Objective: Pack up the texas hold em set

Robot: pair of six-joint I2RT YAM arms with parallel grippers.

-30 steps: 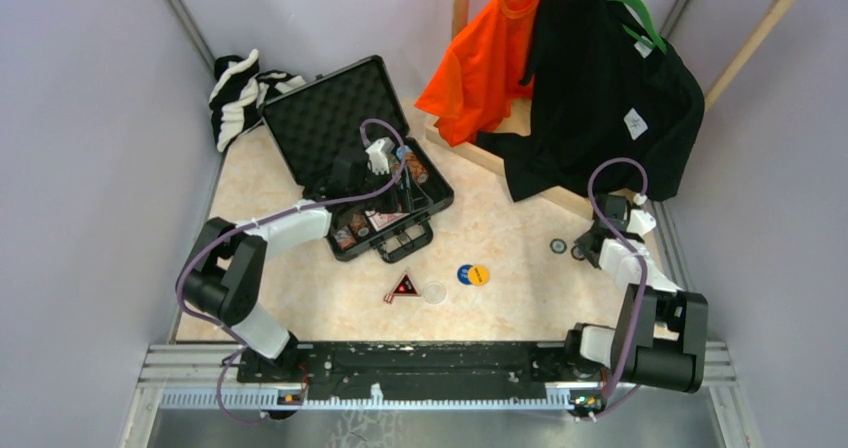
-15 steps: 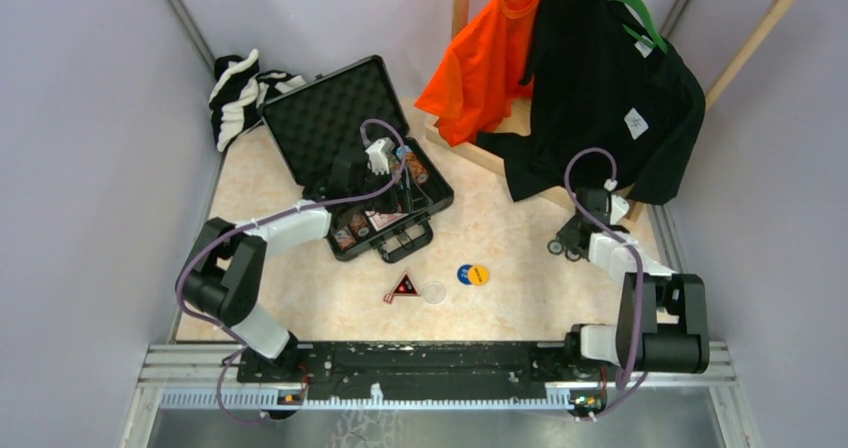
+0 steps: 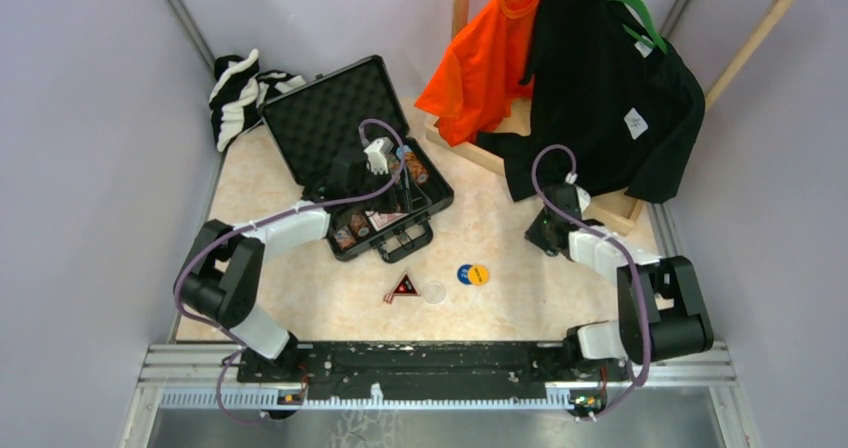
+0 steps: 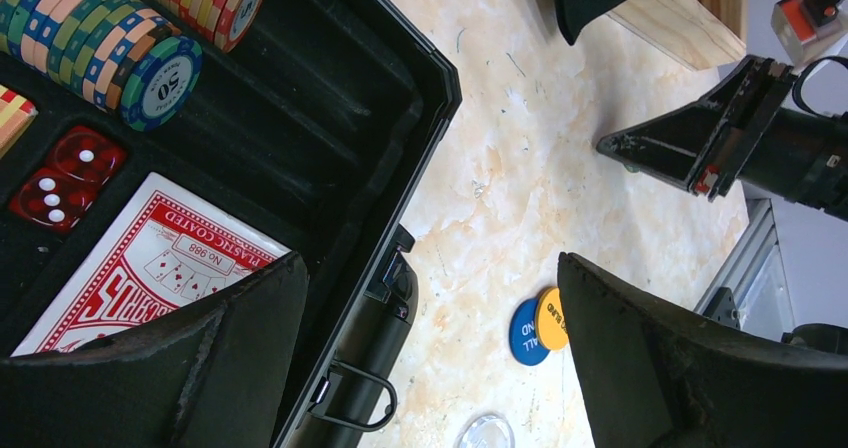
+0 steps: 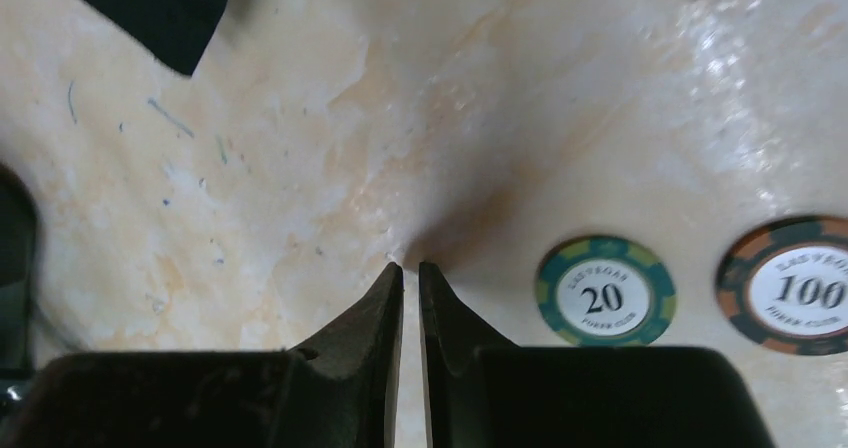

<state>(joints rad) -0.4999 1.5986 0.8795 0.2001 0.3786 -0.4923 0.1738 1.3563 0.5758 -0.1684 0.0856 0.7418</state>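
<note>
The black briefcase (image 3: 330,118) lies open, foam lid back. Its tray holds rows of multicoloured poker chips (image 4: 100,38), red dice (image 4: 60,173) and the red card deck (image 4: 150,268). My left gripper (image 3: 400,178) hovers open and empty over the tray's front right corner (image 4: 430,263). A blue disc (image 3: 466,274) and a yellow disc (image 3: 481,274) overlap on the table, with a clear disc (image 3: 433,291) and the black-red triangle (image 3: 402,288) beside them. My right gripper (image 3: 540,236) is shut and empty, its tips at the tabletop (image 5: 410,268). A green 20 chip (image 5: 605,291) and a brown 100 chip (image 5: 800,286) lie just right of it.
A wooden rack base (image 3: 500,158) with an orange shirt (image 3: 480,58) and a black shirt (image 3: 610,88) stands at the back right. A striped cloth (image 3: 240,93) lies at the back left. Grey walls close in both sides.
My right arm has swung left from the table's right edge toward the middle, past the two loose chips. The left arm has not moved.
</note>
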